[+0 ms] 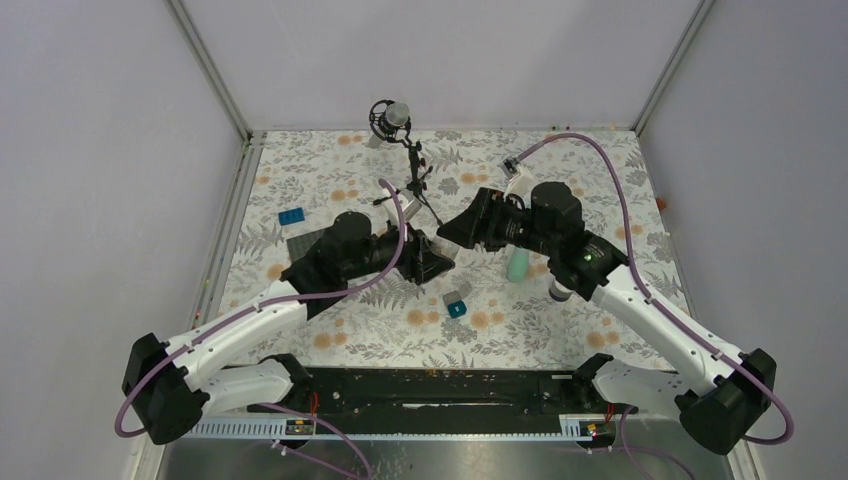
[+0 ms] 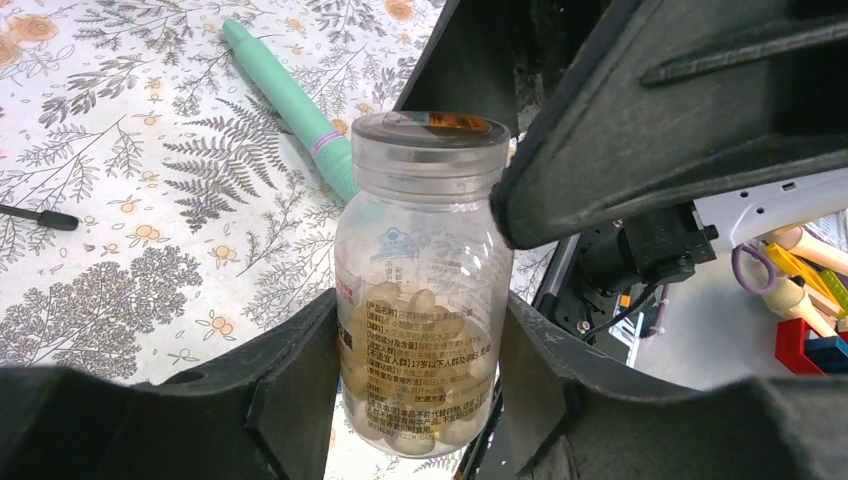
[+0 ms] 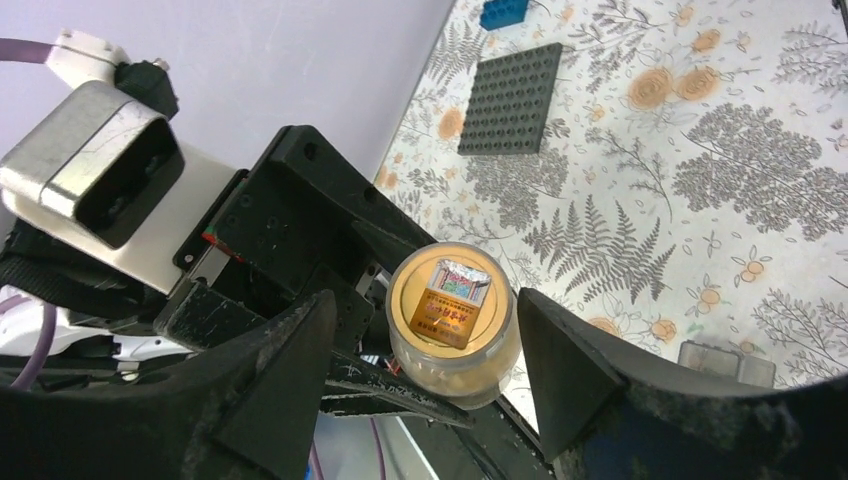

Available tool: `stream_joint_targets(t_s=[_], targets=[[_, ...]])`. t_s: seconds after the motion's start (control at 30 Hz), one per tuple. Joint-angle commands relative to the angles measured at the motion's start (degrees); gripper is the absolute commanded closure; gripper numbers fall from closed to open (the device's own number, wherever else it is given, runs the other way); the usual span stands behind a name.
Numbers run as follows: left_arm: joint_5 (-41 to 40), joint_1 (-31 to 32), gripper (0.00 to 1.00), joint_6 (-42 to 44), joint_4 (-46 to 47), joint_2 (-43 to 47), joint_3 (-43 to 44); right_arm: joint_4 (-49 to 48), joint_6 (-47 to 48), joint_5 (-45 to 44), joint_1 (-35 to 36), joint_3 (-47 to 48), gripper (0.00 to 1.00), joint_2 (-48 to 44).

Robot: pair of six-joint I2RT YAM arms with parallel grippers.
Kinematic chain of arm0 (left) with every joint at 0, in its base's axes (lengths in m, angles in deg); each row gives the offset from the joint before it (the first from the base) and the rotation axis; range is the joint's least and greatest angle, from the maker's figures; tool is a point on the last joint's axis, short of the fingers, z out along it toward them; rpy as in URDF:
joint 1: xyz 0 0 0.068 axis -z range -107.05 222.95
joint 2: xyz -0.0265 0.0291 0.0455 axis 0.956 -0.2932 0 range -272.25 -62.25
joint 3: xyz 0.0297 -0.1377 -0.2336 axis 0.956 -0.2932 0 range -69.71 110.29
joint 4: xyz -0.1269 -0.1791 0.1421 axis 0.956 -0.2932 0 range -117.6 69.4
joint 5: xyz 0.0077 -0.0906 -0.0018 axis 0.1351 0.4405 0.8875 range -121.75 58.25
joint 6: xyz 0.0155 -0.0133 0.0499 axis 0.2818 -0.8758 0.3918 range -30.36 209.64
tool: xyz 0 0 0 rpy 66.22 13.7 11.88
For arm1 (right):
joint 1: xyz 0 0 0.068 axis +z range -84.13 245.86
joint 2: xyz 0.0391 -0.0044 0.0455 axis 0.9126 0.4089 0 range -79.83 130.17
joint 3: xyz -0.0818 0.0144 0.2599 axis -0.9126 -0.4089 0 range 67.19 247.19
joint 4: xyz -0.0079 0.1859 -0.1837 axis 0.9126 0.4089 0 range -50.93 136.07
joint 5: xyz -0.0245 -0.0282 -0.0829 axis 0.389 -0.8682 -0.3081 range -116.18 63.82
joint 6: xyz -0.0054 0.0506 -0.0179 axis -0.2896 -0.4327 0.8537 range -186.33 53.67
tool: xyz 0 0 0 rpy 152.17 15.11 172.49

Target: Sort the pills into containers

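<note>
A: Where are the amber pills (image 2: 420, 310)?
B: Inside the small clear glass jar (image 2: 425, 250) gripped by the left arm's (image 1: 240, 325) jaws.
A: The right arm (image 1: 650, 310)?
B: Jaws apart, astride the jar's lid (image 3: 452, 300); its axis points between them.

Arms converge at centre: left arm (image 1: 260, 315) and right arm (image 1: 650, 310) both reach inward. The left claw (image 2: 420, 350) is clamped on a clear jar (image 2: 420, 250) — fingers pressed against its sides. The right claw (image 3: 425, 310) is parted — fingers straddle the cap, gaps visible.
</note>
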Motion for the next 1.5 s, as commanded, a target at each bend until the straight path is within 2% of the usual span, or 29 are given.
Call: stream_joint_targets(t_s=[0.0, 0.07, 0.17, 0.27, 0.33, 0.37, 0.5, 0.63, 0.7, 0.93, 1.0, 1.1, 1.13, 1.2, 1.23, 1.27, 1.3, 1.33, 1.47], targets=[[-2.6, -0.3, 1.0, -0.7, 2.2, -0.1, 3.0, 6.4, 2.3, -2.6, 0.7, 5.9, 0.25, 3.2], [-2.4, -0.3, 1.0, -0.7, 2.1, -0.4, 3.2, 6.1, 2.4, -2.4, 0.8, 6.2, 0.3, 3.9], [-2.4, -0.3, 1.0, -0.6, 1.9, -0.5, 3.1, 5.5, 2.0, -2.3, 0.8, 6.4, 0.47, 4.3], [-2.4, -0.3, 1.0, -0.7, 1.9, -0.6, 3.0, 4.0, 1.6, -1.6, 0.9, 6.1, 0.72, 4.2], [-1.8, -0.4, 1.0, -0.8, 1.8, -0.6, 3.1, 1.9, 1.9, -0.6, 0.8, 5.2, 0.97, 3.5], [-1.5, -0.4, 1.0, -1.1, 1.9, -0.7, 3.0, 0.7, 2.4, -0.1, 0.8, 4.4, 1.0, 2.9], [5.2, -1.4, 1.0, -3.8, 1.0, -3.2, 3.8, -3.1, 12.0, 6.5, -1.6, 1.1, 1.0, -0.9], [13.8, -1.8, 1.0, -6.0, 3.5, -4.6, 2.6, -7.9, 18.4, 22.2, -7.1, -3.1, 1.0, -2.9], [18.1, -2.0, 1.0, -7.0, 6.4, -4.4, 1.5, -8.1, 21.7, 29.2, -7.7, -3.9, 1.0, -3.2], [35.6, -2.3, 1.0, -10.3, 17.2, -4.8, -0.2, -19.2, 21.4, 51.3, -7.7, -9.2, 1.0, -7.0], [38.9, -2.4, 1.0, -12.2, 20.1, -5.0, -0.5, -19.4, 21.3, 51.3, -7.7, -10.1, 1.0, -9.0], [36.3, -2.3, 1.0, -10.1, 18.5, -3.1, -0.5, -12.9, 23.9, 42.1, -7.7, -8.4, 1.0, -10.3], [34.2, -2.3, 1.0, -7.9, 15.4, -2.6, 0.3, -9.0, 24.4, 33.7, -7.7, -6.7, 0.89, -10.0], [29.4, -2.4, 1.0, -4.4, 8.7, -2.2, 2.1, -3.6, 23.1, 24.5, -7.7, -3.7, 0.45, -8.4], [27.2, -2.4, 1.0, -3.3, 6.7, -2.2, 2.7, -0.6, 22.1, 20.8, -7.6, -2.1, 0.32, -7.4], [24.7, -2.4, 1.0, -2.2, 4.5, -2.2, 3.4, 0.9, 21.1, 18.0, -7.4, -0.8, 0.23, -6.5], [22.2, -2.3, 1.0, -1.4, 3.0, -2.2, 4.0, 1.4, 19.8, 15.0, -6.9, 0.0, 0.16, -5.9], [20.2, -2.4, 1.0, -0.7, 1.8, -2.3, 4.3, 1.4, 18.7, 12.1, -6.4, 0.2, 0.14, -5.6], [12.4, -2.3, 1.0, 1.3, -2.2, -2.3, 5.5, 4.8, 15.6, 0.3, -1.8, 2.9, 0.12, -4.2]])
